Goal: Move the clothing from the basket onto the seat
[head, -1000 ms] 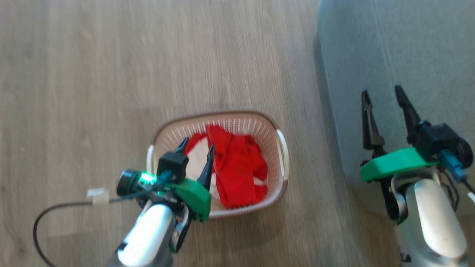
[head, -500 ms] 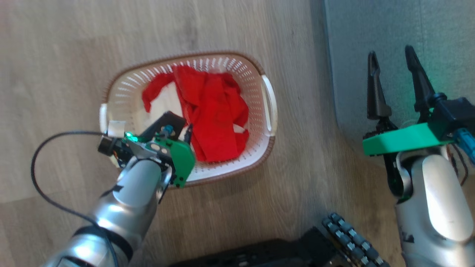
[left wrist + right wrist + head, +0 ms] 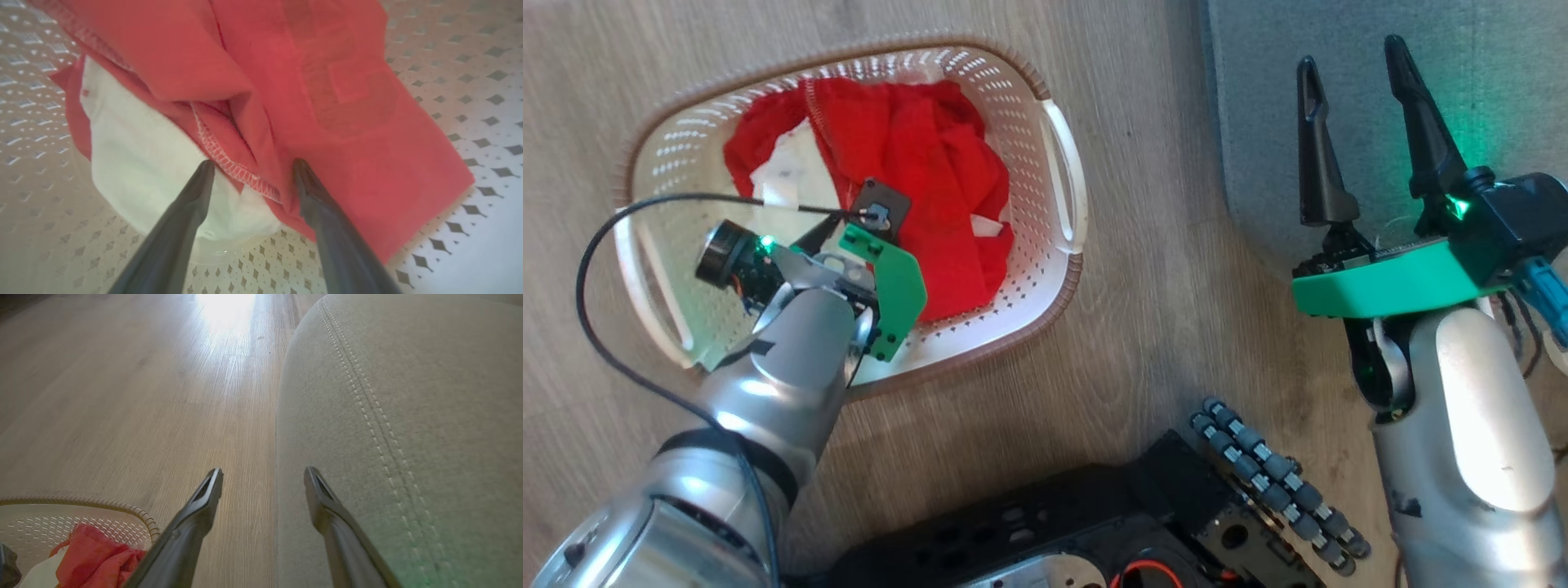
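The left gripper (image 3: pixel 253 163) is holding its fingers (image 3: pixel 192 204) wide apart, tips at the clothing (image 3: pixel 327 102) and straddling a red hemmed fold beside a white panel, gripping nothing. The clothing is lying heaped in the basket (image 3: pixel 470 81) on the floor (image 3: pixel 1160 286), so the first pick is still to be made: next, the fingers should sink slightly and close on that fold. The right gripper (image 3: pixel 1349 53) is hovering over the seat (image 3: pixel 1462 49), fingers spread and empty.
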